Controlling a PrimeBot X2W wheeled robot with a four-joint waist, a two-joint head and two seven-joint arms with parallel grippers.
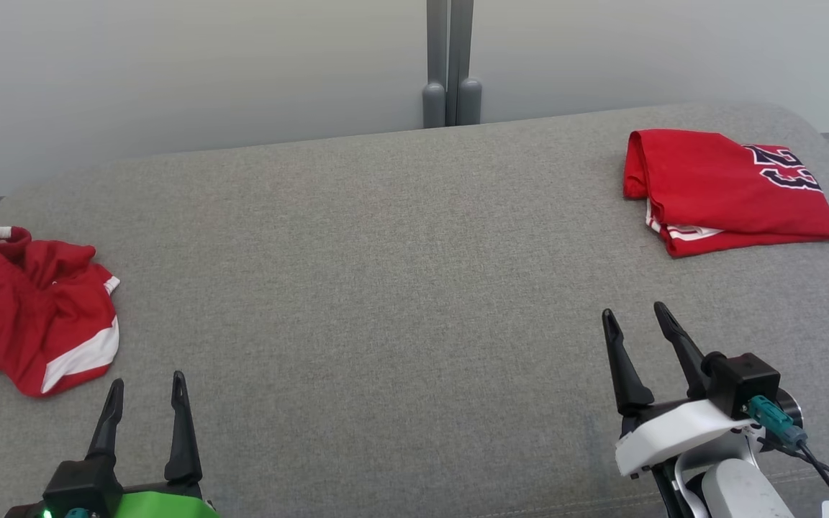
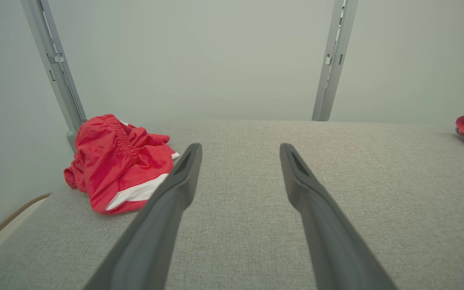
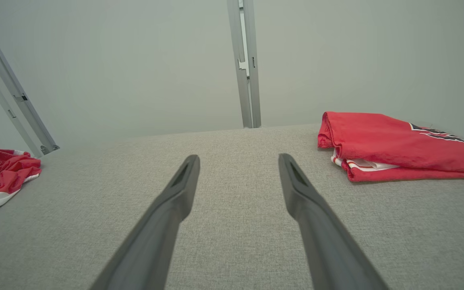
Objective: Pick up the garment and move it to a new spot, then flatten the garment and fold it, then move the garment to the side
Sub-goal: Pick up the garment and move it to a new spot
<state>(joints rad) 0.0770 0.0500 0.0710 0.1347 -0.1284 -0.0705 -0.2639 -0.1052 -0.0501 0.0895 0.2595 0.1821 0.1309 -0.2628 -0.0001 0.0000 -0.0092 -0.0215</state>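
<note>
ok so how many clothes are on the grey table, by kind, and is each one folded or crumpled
shorts, red with white trim, crumpled: 1
shirt, red with dark lettering, folded: 1
total: 2

Navy lettering (image 1: 785, 167) on the folded red shirt (image 1: 709, 183) shows partly; "23" legible.

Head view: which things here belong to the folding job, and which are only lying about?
For the job: crumpled red garment at the left; left gripper and right gripper, both open; grey padded surface.
Lying about: folded red garment at the far right, probably already done; grey post behind.
</note>
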